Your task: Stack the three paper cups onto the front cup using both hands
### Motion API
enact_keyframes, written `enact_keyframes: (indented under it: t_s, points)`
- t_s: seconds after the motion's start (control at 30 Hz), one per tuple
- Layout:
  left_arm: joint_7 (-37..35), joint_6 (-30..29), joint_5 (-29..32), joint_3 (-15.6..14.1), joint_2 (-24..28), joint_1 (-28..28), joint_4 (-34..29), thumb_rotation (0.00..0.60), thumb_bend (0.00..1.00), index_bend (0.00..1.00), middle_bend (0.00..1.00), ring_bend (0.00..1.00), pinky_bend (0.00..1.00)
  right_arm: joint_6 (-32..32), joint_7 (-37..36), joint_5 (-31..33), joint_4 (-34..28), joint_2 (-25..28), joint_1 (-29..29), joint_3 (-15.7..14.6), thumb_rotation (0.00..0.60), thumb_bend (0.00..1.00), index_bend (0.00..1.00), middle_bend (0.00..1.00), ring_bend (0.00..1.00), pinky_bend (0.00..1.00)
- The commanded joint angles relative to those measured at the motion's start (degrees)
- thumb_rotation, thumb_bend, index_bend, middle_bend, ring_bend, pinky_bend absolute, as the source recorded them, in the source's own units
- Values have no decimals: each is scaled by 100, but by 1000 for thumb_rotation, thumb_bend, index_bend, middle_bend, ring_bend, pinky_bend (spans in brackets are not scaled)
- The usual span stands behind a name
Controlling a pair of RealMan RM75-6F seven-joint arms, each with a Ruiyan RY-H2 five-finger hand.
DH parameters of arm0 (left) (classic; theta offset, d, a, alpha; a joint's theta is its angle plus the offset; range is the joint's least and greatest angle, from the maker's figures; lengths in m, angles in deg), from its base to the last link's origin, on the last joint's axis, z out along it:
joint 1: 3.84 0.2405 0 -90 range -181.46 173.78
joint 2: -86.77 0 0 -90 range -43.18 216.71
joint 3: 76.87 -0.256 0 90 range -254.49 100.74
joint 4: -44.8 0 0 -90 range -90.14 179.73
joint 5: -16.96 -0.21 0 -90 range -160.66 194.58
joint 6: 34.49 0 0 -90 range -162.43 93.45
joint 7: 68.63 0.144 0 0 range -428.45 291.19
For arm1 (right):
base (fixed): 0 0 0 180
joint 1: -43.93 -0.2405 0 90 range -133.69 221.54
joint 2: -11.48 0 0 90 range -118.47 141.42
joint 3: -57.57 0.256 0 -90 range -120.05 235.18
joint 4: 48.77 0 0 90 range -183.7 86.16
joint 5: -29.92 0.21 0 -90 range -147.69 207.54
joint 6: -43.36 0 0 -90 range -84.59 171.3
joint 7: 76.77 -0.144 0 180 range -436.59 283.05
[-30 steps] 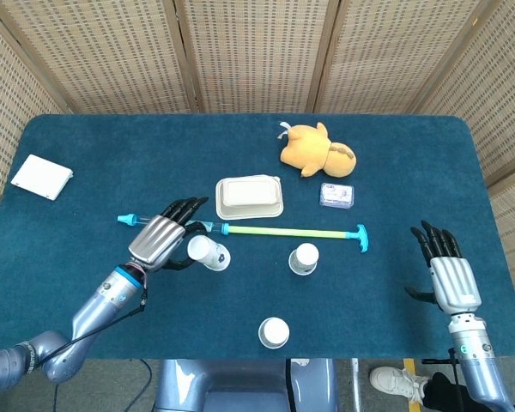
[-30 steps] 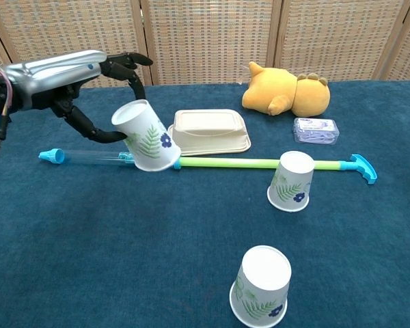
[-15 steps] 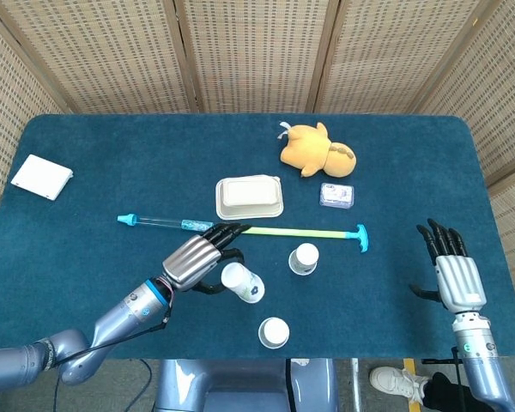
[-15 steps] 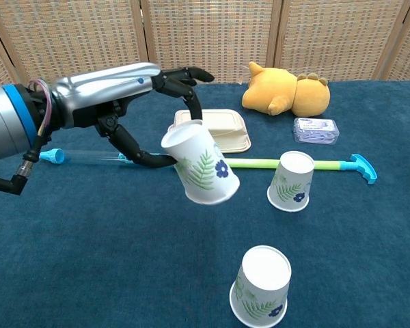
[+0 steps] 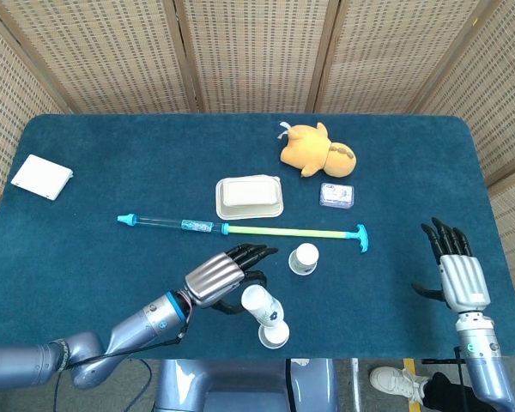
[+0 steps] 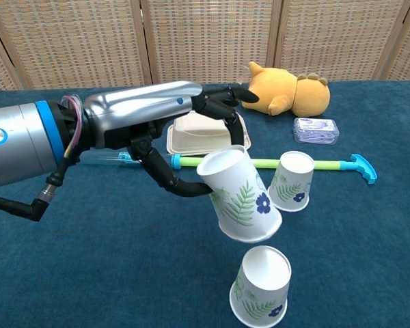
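Since a second ago the left hand (image 5: 226, 276) has been carrying its paper cup (image 6: 240, 196) from beside the long blue-and-green stick (image 5: 249, 228) toward the near edge of the table (image 5: 86, 172), and it is now holding that cup tilted, mouth down, just above the front cup (image 6: 261, 286), which is standing upside down close to the middle of the near edge. The fingers are wrapping around the held cup's upper part, thumb underneath, and in the chest view a narrow gap is showing between the two cups. A third cup (image 5: 305, 258) is sitting upside down farther back, just in front of the stick and touching nothing. The right hand (image 5: 457, 273) is hovering near the right edge with its fingers spread and holding nothing; it is appearing only in the head view, and its arm is running out of the bottom of the picture. In the chest view the left forearm is being cut off at the left side, and the hand is covering part of the stick and the far edge of the cream lidded tray (image 5: 250, 196). Behind the stick, toward the far edge, a yellow plush toy (image 5: 316, 148) is lying beside a small clear packet (image 5: 336, 195) whose contents are too small to make out. A white flat square (image 5: 42, 177) is resting near the left edge. The table is wearing a dark blue cloth, and woven cane screens (image 5: 257, 51) are standing behind it.
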Motion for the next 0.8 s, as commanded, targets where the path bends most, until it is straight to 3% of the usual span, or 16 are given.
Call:
enact_keyframes:
  t_s: [0.03,0.8]
  points:
    - [-30,65,18,-16,-35,-58,-20,600,342,481,0,0,78,17,-22,14,2,14,13,13,600,99,0,0,0,4]
    - [670,424,525,-23,-67,-330,-292,600,337,483,0,0,77,46,-224,59,24,116,63,69,600,99,0,0,0,4]
